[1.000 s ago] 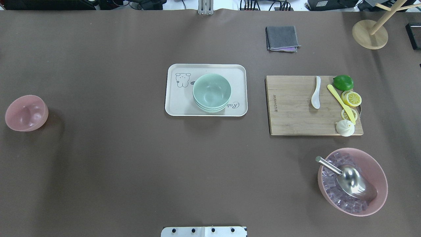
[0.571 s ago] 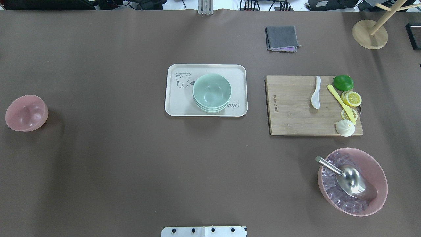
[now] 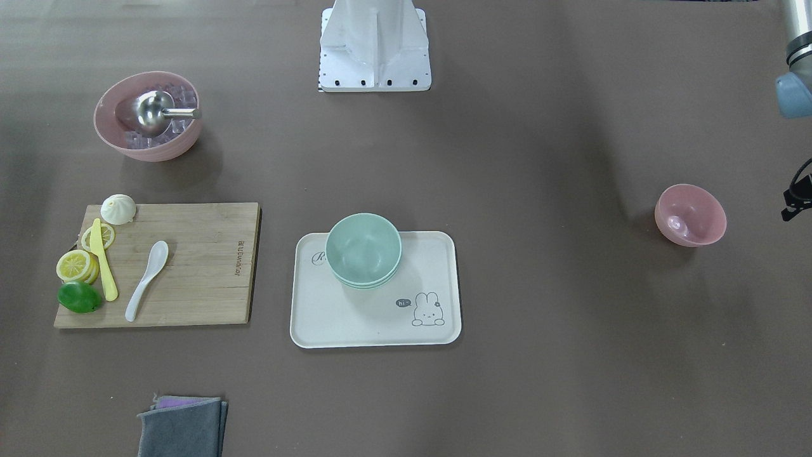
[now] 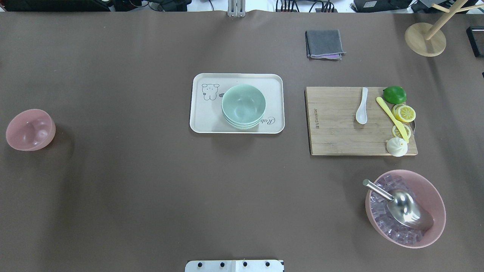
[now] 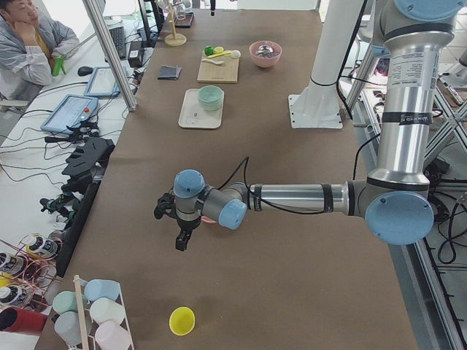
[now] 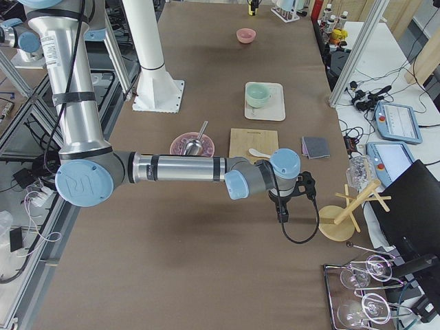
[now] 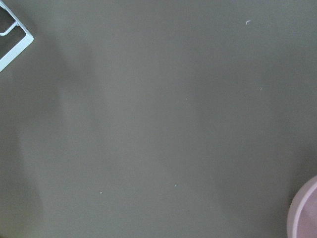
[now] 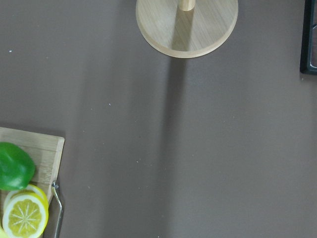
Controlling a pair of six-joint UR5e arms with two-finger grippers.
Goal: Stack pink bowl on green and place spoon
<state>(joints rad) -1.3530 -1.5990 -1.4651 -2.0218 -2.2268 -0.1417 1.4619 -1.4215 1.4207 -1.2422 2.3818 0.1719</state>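
Nothing on the table has clearly moved since the earlier overhead frame. The spoon's scoop end may sit a hair further left, but that is too slight for us to be sure.

The pink bowl (image 4: 30,129) stands upright and empty on the bare tabletop at the far left edge, well apart from everything else. The green bowls (image 4: 243,105) are nested in a stack on the right half of the tray (image 4: 204,121) at the table's middle, with nothing pink on top. We therefore judge that neither step is done: the stacking and the spoon both remain.

The spoon (image 4: 362,107) lies on the cutting board (image 4: 332,128) right of the tray, just left of the yellow knife (image 4: 391,118). Its long axis runs near to far with a slight lean. The handle points to the far side and the scoop end lies nearer us and a little left.

The left gripper (image 5: 182,237) hangs near the pink bowl, pointing down, and we see no contact. Its wrist camera catches only the bowl's rim at the frame's lower right corner. The right gripper (image 6: 283,210) hovers right of the cutting board, beside the wooden stand (image 4: 425,39). Only the side cameras show either tool, and both grippers are open.
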